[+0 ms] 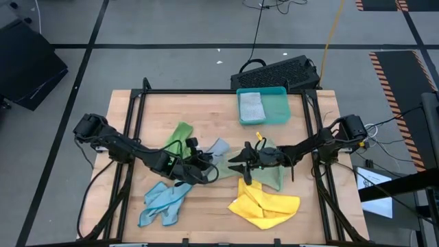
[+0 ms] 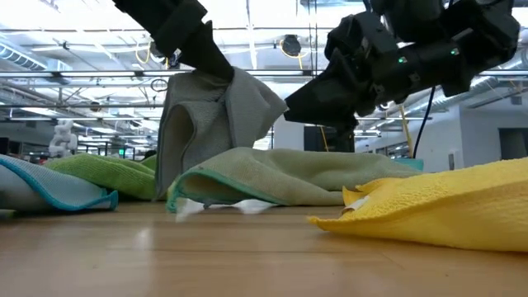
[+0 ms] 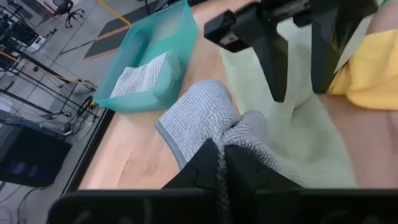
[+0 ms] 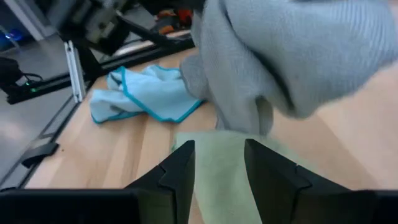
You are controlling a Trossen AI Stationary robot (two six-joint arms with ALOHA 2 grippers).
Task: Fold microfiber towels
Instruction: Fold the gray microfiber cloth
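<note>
L gripper (image 1: 199, 163) is pinching the grey towel (image 2: 216, 115) w/ fingers closed, lifting it so it is hanging below the jaws. R gripper (image 1: 236, 165) is hovering just beside it, jaws partly open, empty, over the pale green towel (image 2: 289, 175). Yellow towel (image 1: 264, 206) is lying near R gripper; light blue towel (image 1: 163, 202) near L.

Even, bright overhead light in the high view, shadows faint; the low view looks into glaring ceiling strip lights (image 2: 74, 37), leaving the arms as dark silhouettes; the near tabletop (image 2: 247, 256) and yellow towel (image 2: 445, 210) are soft; in the right wrist view the grey towel (image 4: 292, 56) is blurred.
</note>
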